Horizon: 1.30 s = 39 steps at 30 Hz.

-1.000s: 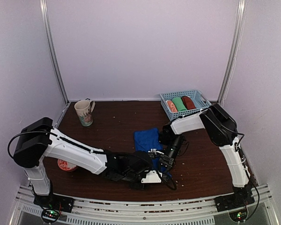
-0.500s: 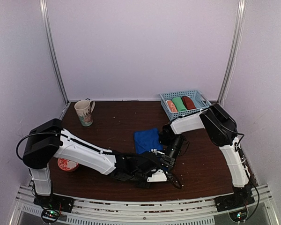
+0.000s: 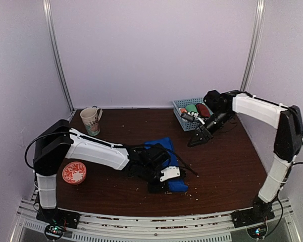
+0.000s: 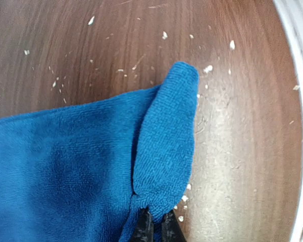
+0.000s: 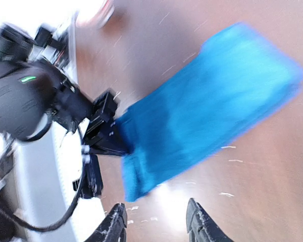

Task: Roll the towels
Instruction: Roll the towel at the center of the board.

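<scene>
The royal blue towel point(image 3: 161, 147) lies stretched out on the brown table, with its near end folded over point(image 4: 166, 146). My left gripper point(image 3: 168, 185) is low at the towel's near end. In the left wrist view it point(image 4: 154, 228) is shut, pinching the towel's edge. My right gripper point(image 3: 195, 142) hangs above the table between the towel and the basket. Its jaws point(image 5: 156, 227) are open and hold nothing, and the blue towel point(image 5: 207, 101) shows blurred beyond them. A rust-brown rolled towel point(image 3: 204, 109) lies in the basket.
The blue basket point(image 3: 184, 123) at the back right also holds a green roll point(image 3: 194, 111) and an orange-and-white roll point(image 3: 184, 114). A mug point(image 3: 91, 121) stands at the back left. A red patterned bowl point(image 3: 73, 172) sits by the left arm's base. Pale crumbs dot the table.
My right gripper has opened, let go of the blue towel and swung up and back toward the basket. My left gripper has shut on the towel's near edge.
</scene>
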### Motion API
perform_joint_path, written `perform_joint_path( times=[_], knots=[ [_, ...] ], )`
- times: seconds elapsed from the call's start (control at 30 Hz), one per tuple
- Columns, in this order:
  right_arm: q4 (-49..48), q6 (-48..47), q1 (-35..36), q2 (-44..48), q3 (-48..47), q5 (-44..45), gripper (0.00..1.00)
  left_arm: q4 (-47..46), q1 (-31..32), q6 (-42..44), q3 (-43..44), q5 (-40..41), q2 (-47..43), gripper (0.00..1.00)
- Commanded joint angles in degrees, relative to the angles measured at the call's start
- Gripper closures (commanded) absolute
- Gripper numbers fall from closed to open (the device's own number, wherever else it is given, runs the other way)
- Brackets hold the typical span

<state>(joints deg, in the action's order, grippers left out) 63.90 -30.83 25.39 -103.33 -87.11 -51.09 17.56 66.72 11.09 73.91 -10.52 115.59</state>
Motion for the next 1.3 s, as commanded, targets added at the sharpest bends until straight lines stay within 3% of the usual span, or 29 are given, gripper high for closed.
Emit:
perform_joint_path(
  times=[0.0, 0.07, 0.2, 0.33, 0.57, 1.03, 1.27],
  knots=[
    [-20.0, 9.9, -4.0, 13.4, 8.5, 4.7, 0.58, 5.5, -5.0, -12.2, 0.7, -24.8, 4.1, 1.00],
    [-21.6, 9.5, -4.4, 17.3, 11.3, 2.2, 0.56, 4.8, -7.3, -16.0, 1.0, -31.4, 5.6, 1.00],
    [-15.7, 1.1, -3.1, 20.3, 13.8, -4.2, 0.56, -4.5, -11.7, -27.7, -2.2, -41.5, 5.4, 1.00],
    [-13.4, -4.7, 1.7, 21.7, 17.0, 0.4, 0.58, -12.3, -14.5, -38.6, -5.0, -45.2, 4.4, 1.00],
    [-20.7, -5.2, 15.4, 20.7, 24.4, 13.9, 0.60, -27.5, -15.0, -55.8, -9.6, -48.6, 2.7, 1.00],
    [-44.4, 1.3, 29.7, 13.2, 33.6, 32.5, 0.55, -26.9, -15.7, -59.1, -12.4, -42.4, 0.6, 1.00],
    [-45.6, 0.9, 30.9, 8.5, 32.2, 34.0, 0.55, -30.7, -15.7, -61.8, -14.3, -41.3, -0.2, 1.00]
  ],
)
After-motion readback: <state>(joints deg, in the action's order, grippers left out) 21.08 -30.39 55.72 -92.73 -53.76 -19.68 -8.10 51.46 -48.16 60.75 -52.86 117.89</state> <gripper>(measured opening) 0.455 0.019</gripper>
